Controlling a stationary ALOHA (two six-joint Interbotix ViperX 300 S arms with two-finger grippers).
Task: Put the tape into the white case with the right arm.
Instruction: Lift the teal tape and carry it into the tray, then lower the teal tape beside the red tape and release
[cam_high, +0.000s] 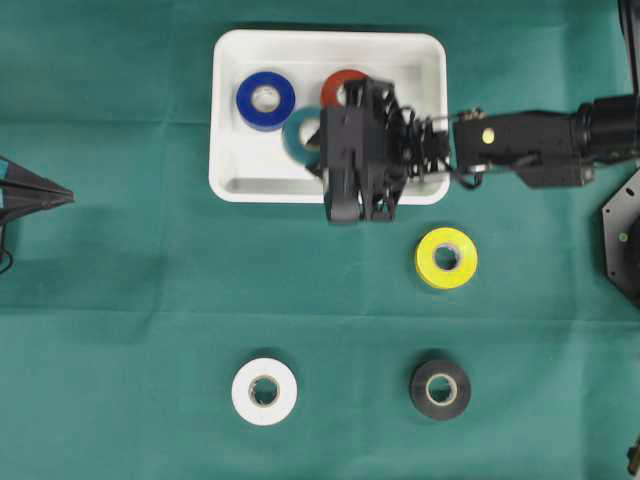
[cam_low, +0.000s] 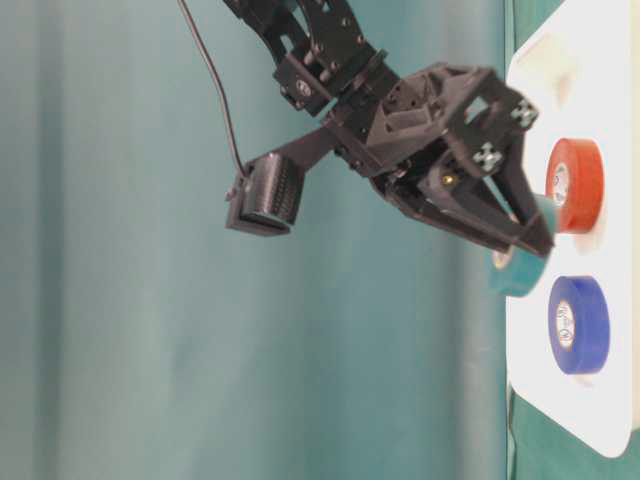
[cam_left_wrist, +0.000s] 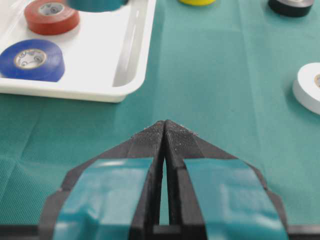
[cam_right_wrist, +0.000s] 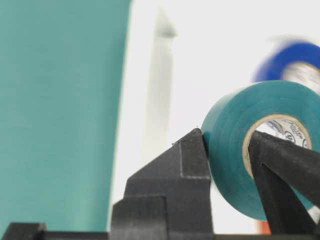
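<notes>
My right gripper (cam_high: 350, 150) hangs over the white case (cam_high: 330, 40), shut on a teal tape roll (cam_high: 297, 135). In the right wrist view one finger presses the roll's outer wall and the other sits inside its core, holding the teal tape (cam_right_wrist: 230, 130) tilted above the case floor (cam_right_wrist: 160, 75). From table level the teal roll (cam_low: 515, 272) hangs at the gripper (cam_low: 535, 240) tips, just off the case. A blue roll (cam_high: 265, 100) and a red roll (cam_high: 340, 85) lie flat in the case. My left gripper (cam_left_wrist: 165, 122) rests shut and empty at the far left (cam_high: 65, 197).
On the green cloth in front of the case lie a yellow roll (cam_high: 446, 258), a white roll (cam_high: 264, 391) and a black roll (cam_high: 440, 389). The right arm (cam_high: 530, 140) reaches in from the right edge.
</notes>
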